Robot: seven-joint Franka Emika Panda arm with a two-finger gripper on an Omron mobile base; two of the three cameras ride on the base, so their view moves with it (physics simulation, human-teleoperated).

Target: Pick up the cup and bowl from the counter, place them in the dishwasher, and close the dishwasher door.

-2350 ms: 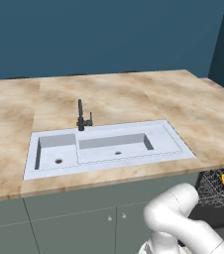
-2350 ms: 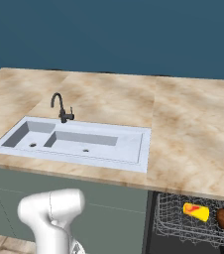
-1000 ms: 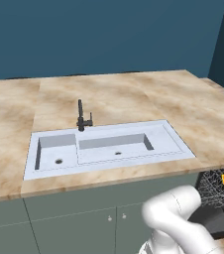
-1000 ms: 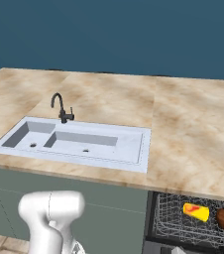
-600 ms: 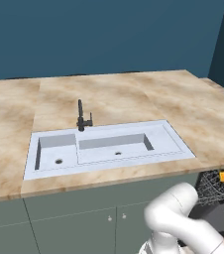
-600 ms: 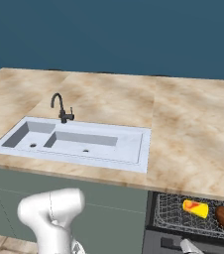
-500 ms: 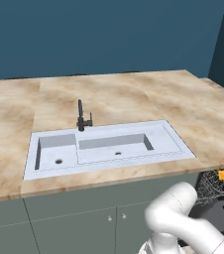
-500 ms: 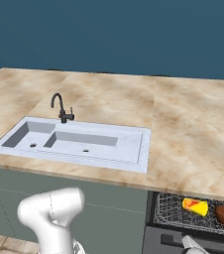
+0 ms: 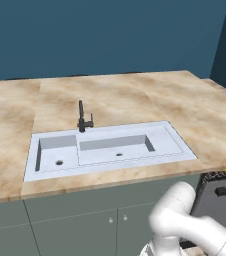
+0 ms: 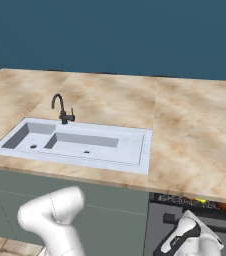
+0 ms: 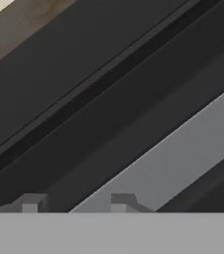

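Left to right: the sink [image 9: 110,147] is unchanged, and no dishes show on the counter [image 9: 135,95]. At 4 o'clock the dishwasher door [image 10: 195,227] has swung nearly shut since a second ago, cup [image 10: 201,201] glimpsed inside. The gripper [image 11: 74,203] is against it; whether it grips anything, I cannot tell.

I count one bench [image 9: 135,97], one sink [image 9: 170,142] with two basins, one tap [image 9: 83,119], and one dishwasher door [image 10: 157,230].
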